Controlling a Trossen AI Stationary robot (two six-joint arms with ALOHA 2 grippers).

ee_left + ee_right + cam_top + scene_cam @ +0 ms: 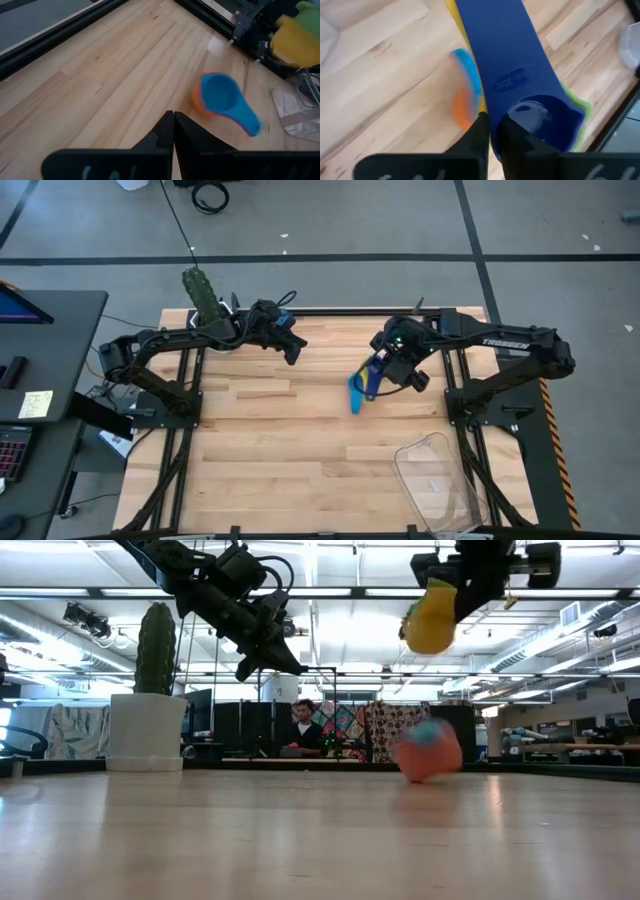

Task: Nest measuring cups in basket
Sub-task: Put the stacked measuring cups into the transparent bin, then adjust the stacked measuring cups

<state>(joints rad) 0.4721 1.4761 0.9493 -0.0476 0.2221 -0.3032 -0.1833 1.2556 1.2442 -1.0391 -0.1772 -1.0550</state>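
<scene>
Butcher-block wooden table (300,440) carries the scene, with 2 dark arms reaching in from its left and right sides. The right gripper (492,131) hangs above the table's middle-right, its 2 fingers pressed nearly together on the rim of a dark blue plastic measuring cup (512,65). Nested under that cup are a yellow plastic cup (430,622) and a green one (580,106); the low view shows this stack lifted well clear of the wood.

Just below and beside it, a light blue plastic measuring cup (224,97) sits inside an orange plastic cup (199,102) on the tabletop, the blue handle pointing away from the left arm. This pair looks blurred in the low and right wrist views, so whether it rests flat or tilted is hard to say.

The clear rectangular plastic basket (432,480) stands at the table's near right corner, well apart from both cup stacks, and appears to hold no cups.

The left gripper (173,125) hovers over the far left-middle of the table with its fingers together and holding nothing. A green cactus in a white pot (147,700) stands at the far left corner. Beyond the table, a person (300,730) sits in the room.
</scene>
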